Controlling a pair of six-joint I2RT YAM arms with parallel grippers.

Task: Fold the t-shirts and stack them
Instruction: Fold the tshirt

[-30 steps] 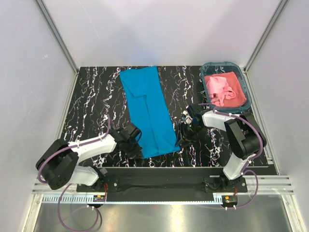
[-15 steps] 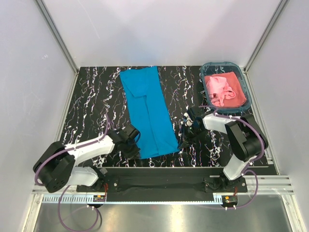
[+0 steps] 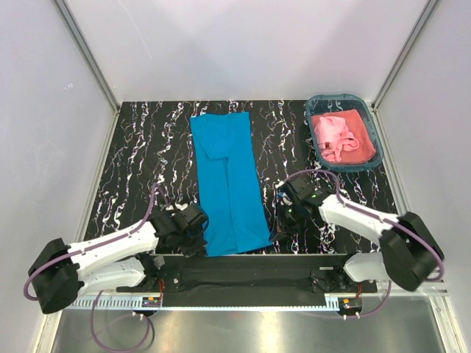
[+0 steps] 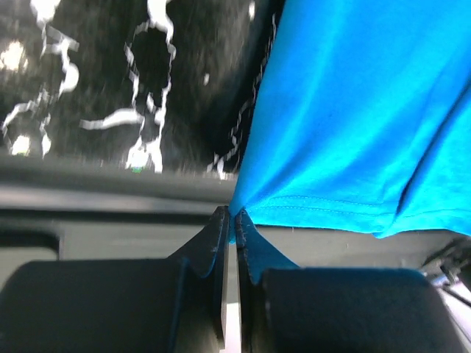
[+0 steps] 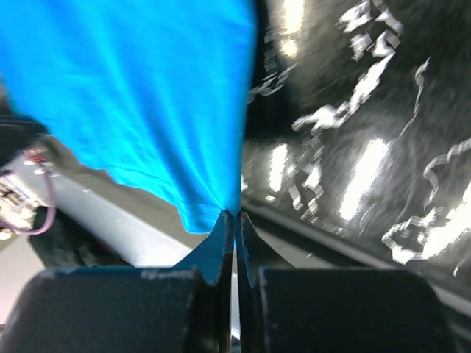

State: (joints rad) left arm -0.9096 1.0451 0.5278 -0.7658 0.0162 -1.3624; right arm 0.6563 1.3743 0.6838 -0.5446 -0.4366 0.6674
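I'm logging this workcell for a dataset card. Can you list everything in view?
blue t-shirt: one, turquoise-blue, laid flat lengthwise down the table's middle
pink t-shirt: one, salmon pink, crumpled inside the basket
basket: one, teal, far right corner of the table
table: one, black with white marbling, under everything
left end effector: one, black, shut on the blue t-shirt's near left corner
right end effector: one, black, shut on the blue t-shirt's near right corner
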